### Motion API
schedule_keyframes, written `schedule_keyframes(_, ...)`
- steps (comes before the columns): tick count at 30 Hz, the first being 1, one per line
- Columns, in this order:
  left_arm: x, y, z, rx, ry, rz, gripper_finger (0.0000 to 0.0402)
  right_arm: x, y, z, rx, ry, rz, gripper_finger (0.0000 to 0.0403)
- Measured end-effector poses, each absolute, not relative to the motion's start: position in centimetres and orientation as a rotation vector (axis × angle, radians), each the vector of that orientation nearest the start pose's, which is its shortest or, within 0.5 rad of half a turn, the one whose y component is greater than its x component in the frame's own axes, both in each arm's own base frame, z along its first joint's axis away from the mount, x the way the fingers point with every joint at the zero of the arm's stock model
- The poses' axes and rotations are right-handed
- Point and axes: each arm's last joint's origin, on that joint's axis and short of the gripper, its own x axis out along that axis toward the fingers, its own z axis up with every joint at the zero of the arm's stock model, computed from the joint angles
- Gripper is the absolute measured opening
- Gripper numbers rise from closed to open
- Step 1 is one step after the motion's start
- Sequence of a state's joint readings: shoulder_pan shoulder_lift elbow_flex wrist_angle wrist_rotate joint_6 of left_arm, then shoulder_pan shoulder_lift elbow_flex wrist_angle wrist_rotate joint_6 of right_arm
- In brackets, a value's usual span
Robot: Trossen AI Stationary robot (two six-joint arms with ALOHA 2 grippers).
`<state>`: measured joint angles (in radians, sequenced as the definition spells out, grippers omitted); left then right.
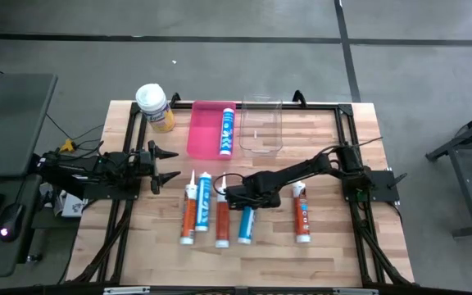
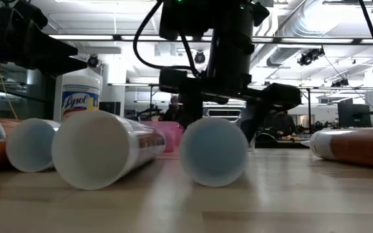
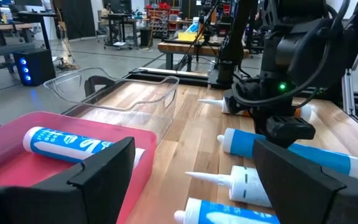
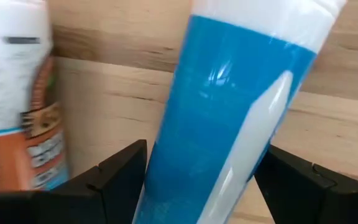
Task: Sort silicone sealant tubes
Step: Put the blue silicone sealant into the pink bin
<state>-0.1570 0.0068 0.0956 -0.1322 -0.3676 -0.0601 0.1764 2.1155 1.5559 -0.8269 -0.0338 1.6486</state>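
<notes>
On the worktop (image 1: 326,254), one blue tube (image 1: 227,131) is already laid in the pink tray (image 1: 203,131), while the clear bin (image 1: 260,139) beside it is seen empty. Five tubes are left lying in a row, so the sorting is judged barely begun. The right tool (image 1: 238,197) is set open astride a blue tube (image 4: 229,112), an orange tube (image 1: 222,223) just beside it. The left tool (image 1: 166,164), open and empty, is parked near the left edge.
</notes>
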Motion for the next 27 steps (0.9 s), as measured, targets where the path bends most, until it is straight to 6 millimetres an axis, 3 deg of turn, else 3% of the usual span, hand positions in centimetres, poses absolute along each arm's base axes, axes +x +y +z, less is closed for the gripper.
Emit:
schedule_keyframes(8, 8.99, -0.37, 18.27, -0.048, 0.036, 0.212, 0.0319, 40.52, 7.36, 15.48, 1.258, 1.185, -0.996, 0.027)
schedule_keyframes(16, 8.99, -0.37, 18.27, -0.049, 0.036, 0.211, 0.0319, 40.69, 7.49, 14.93, 1.268, 1.226, -0.977, 0.0218)
schedule_keyframes(27, 8.99, -0.37, 18.27, -0.049, 0.036, 0.212, 0.0319, 40.64, 7.1, 15.28, 1.197, 1.226, -0.927, 0.0218)
